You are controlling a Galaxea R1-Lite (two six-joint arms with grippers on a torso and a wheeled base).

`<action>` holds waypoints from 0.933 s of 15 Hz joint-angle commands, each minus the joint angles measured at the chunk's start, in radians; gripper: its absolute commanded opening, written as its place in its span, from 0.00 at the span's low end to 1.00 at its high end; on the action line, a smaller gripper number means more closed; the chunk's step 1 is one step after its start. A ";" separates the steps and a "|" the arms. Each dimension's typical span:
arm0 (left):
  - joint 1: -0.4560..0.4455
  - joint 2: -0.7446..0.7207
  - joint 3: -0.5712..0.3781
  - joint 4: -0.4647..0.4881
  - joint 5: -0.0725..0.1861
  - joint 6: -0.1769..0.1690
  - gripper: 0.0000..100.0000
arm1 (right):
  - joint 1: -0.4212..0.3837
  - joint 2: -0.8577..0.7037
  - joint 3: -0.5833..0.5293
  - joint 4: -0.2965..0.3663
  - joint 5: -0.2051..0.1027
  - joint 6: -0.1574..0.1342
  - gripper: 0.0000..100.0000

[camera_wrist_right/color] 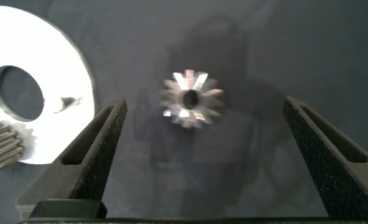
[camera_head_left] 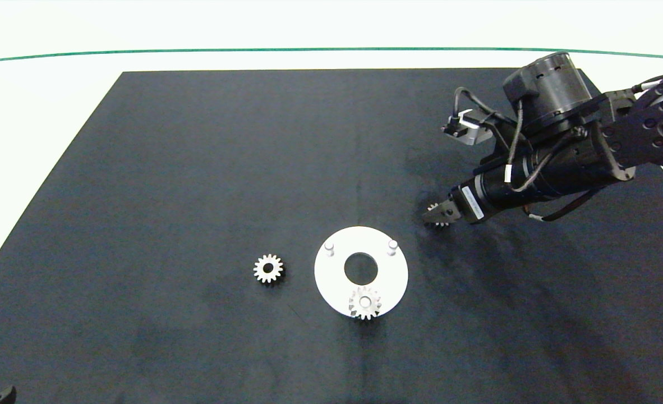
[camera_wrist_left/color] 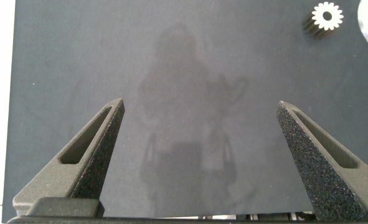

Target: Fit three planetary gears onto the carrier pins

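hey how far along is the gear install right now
One gear already sits on the near pin of the white carrier disc. In hand: the right pincer is open around a second gear lying on the mat beside the disc, not yet gripped. Left: that one, plus the third gear on the disc's other side; two pins are bare. The left pincer is open, idle.

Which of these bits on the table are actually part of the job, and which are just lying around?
Part of the job:
- gear on its pin
- loose gear
- gear under the open right gripper
- white disc with two bare pins

Just there:
- black mat
- left gripper, idle and open
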 commanded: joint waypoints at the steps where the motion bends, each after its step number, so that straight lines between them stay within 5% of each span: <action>1: 0.004 0.000 -0.002 0.002 0.000 0.001 1.00 | 0.018 0.034 -0.002 0.003 -0.004 -0.002 1.00; 14: -0.002 -0.014 -0.003 0.003 0.000 0.001 1.00 | 0.015 0.049 -0.002 0.006 -0.010 -0.002 0.75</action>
